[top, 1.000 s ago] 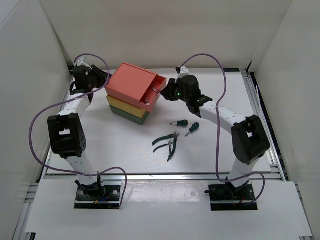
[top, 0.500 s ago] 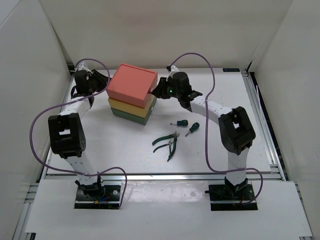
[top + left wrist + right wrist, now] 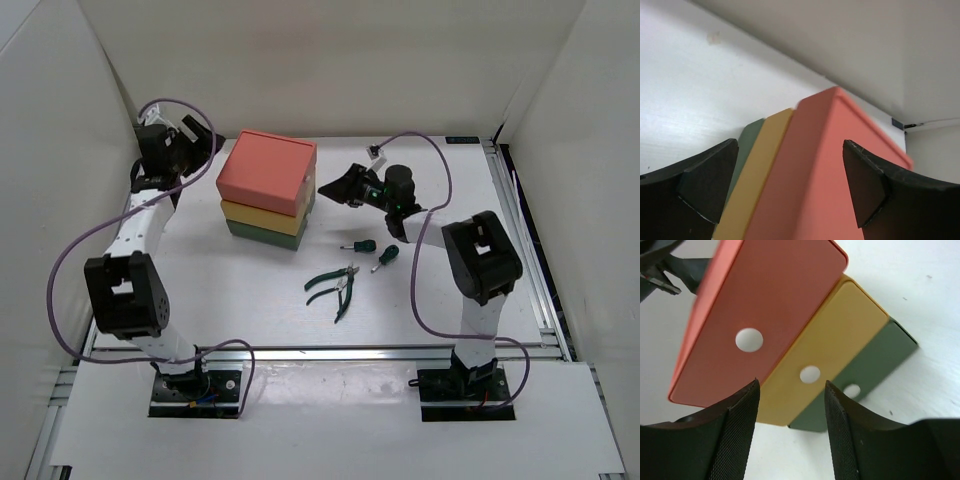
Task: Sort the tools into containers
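Note:
The containers are three stacked drawers, salmon-red (image 3: 265, 168) on yellow (image 3: 262, 217) on dark green (image 3: 256, 231), all pushed in. Their white-knobbed fronts fill the right wrist view: salmon (image 3: 765, 315), yellow (image 3: 832, 347), green (image 3: 875, 362). My right gripper (image 3: 328, 187) (image 3: 791, 432) hangs open and empty just right of those fronts. My left gripper (image 3: 203, 140) (image 3: 787, 185) stands wide open behind the stack's left side, framing the salmon box (image 3: 840, 165) without touching it. Two green-handled screwdrivers (image 3: 358, 245) (image 3: 386, 257) and two pliers (image 3: 328, 279) (image 3: 345, 298) lie on the table in front of the stack.
White walls close in the table on the left, back and right. A metal rail (image 3: 510, 200) runs along the right edge. Purple cables (image 3: 425, 250) loop from both arms.
The salmon drawer, pulled out a second ago, is pushed shut. My right gripper has backed off to the right and opened. My left gripper has opened and drawn back from the stack.

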`<state>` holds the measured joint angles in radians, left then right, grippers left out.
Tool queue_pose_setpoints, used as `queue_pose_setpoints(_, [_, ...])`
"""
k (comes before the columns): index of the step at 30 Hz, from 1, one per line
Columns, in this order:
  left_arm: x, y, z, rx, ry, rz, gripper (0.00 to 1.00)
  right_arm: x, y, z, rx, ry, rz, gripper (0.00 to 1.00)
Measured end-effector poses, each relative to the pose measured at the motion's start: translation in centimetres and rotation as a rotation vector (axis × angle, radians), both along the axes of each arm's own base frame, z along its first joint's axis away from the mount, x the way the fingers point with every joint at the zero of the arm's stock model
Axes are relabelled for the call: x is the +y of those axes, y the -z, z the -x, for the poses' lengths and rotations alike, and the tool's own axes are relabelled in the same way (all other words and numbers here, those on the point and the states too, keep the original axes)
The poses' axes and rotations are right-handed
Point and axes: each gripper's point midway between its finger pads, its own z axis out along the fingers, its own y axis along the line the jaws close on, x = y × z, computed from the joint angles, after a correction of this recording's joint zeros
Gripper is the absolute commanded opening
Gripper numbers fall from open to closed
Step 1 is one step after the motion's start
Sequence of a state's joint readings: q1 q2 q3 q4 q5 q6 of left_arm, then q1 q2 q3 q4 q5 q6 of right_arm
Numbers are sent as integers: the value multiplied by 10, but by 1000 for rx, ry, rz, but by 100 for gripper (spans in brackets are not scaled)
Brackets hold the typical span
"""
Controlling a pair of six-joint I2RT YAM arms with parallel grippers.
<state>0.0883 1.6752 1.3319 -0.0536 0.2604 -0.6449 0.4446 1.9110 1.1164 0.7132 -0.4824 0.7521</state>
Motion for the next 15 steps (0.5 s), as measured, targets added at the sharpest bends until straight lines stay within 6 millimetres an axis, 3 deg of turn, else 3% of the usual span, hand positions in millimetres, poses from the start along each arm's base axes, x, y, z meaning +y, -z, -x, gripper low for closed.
queue_pose_setpoints(3, [-12,-47,8,-123,16,-34,96,3,2,-3,5,-45,-105,58])
queue_pose_setpoints(7, [-42,-98,19,-291,78,-78,96,11,23,1,71,-99,-181,58])
queue_pose_setpoints(9, [-63,-106,20,-333,124,-100,96,13,30,3,102,-117,-200,58])
queue_pose_setpoints(11, [-84,-101,20,-339,172,-120,96,15,30,7,110,-134,-214,57])
queue_pose_setpoints(15, [-120,-71,17,-301,255,-151,95,19,21,10,88,-159,-234,56])
